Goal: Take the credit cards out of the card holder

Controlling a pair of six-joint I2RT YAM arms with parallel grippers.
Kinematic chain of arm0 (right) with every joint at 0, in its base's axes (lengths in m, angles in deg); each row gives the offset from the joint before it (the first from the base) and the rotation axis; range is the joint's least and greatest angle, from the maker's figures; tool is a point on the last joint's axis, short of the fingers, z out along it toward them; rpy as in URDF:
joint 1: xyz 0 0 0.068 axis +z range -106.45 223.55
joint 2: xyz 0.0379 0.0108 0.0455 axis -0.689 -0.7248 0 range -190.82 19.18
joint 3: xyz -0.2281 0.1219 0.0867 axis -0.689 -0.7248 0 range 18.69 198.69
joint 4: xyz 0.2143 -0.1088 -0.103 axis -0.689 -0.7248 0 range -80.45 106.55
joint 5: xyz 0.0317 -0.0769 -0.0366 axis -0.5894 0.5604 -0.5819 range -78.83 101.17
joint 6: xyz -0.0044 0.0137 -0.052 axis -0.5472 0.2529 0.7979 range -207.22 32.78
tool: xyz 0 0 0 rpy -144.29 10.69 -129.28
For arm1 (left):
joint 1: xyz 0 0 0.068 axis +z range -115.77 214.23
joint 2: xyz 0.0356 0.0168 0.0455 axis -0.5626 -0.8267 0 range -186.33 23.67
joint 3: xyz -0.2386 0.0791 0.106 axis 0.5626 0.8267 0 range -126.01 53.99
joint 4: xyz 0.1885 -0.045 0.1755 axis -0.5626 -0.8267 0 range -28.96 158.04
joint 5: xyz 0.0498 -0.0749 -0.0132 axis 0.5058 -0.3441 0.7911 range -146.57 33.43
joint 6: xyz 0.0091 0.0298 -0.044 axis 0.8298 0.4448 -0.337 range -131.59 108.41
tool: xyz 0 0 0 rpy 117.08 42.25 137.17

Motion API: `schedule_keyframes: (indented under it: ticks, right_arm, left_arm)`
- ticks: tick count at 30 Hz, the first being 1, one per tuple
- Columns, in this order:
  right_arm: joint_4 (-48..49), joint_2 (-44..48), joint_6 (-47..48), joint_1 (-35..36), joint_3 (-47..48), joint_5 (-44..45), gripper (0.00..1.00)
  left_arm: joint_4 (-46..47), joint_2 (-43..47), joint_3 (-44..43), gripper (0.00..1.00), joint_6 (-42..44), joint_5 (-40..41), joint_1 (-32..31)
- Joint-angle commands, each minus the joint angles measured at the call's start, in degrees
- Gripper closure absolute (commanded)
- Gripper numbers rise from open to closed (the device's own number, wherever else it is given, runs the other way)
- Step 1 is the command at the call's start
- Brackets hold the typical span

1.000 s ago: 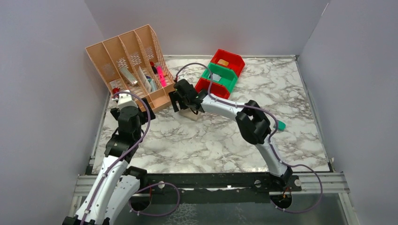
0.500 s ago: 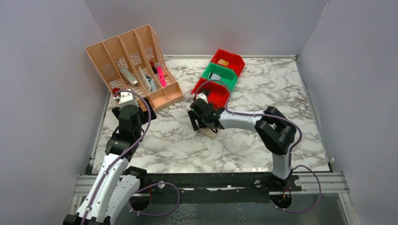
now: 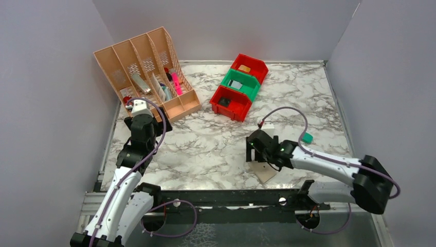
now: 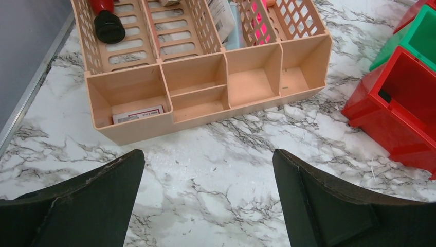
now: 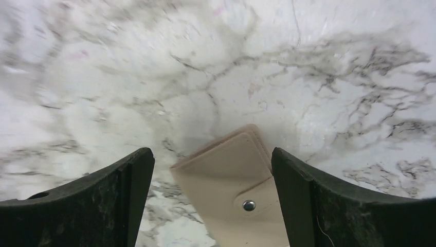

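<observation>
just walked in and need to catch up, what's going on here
The right arm's gripper hangs over a tan folding card holder with a round snap, which lies closed on the white marble table near its front edge, between the open jaws. It has not been opened yet. The left gripper hovers open by the peach plastic organiser, holding nothing.

Card holder (image 5: 231, 180) on surface (image 3: 205, 149), front right of centre, between right pincer (image 3: 258, 160) fingers. Organizer (image 3: 175, 105) back left; bins (image 3: 252, 90) back centre, right of organizer.

Near end of card holder (image 5: 226, 180) offscreen
</observation>
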Motion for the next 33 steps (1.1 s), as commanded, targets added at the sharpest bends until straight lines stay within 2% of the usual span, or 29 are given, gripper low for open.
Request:
schedule_keyframes:
  ticks: [1, 4, 7, 10, 14, 16, 23, 27, 33]
  right_arm:
    - [0.67, 10.14, 3.67, 0.36, 3.69, 8.15, 0.09]
    - [2.96, 11.36, 8.51, 0.1, 7.52, 14.74, 0.0]
    - [5.51, 9.0, 14.41, -2.81, 12.05, 16.16, 0.01]
    - [6.46, 5.41, 17.69, -8.44, 17.19, 11.92, 0.01]
    - [10.37, 0.03, 22.4, -18.42, 22.58, -4.56, 0.01]
    - [9.5, -4.54, 24.7, -20.76, 26.89, -10.35, 0.0]
    - [5.02, -20.89, 30.01, -23.14, 42.12, -15.17, 0.01]
    - [-2.71, -29.59, 30.54, -24.17, 53.45, -16.81, 0.04]
    - [0.21, -38.46, 32.95, -24.76, 57.91, -15.62, 0.03]
  left_arm:
    - [1.37, -0.27, -0.62, 0.01, -0.39, -1.94, 0.42]
    - [1.37, -0.16, -0.56, 0.01, -0.38, -2.24, 0.42]
    - [1.38, -0.05, -0.45, 0.01, -0.38, -2.25, 0.43]
    - [1.33, -0.18, -0.45, 0.01, -0.4, -2.3, 0.5]
    - [1.4, -0.52, -0.53, 0.01, -0.47, -2.71, 0.51]
    - [1.33, -0.65, -0.53, 0.01, -0.42, -2.73, 0.53]
    - [1.51, -0.65, -0.53, 0.01, -0.29, -3.03, 0.85]
    - [1.57, -0.85, -0.45, 0.01, -0.29, -3.41, 0.95]
    - [1.64, -1.05, -0.45, 0.01, -0.29, -3.73, 1.13]
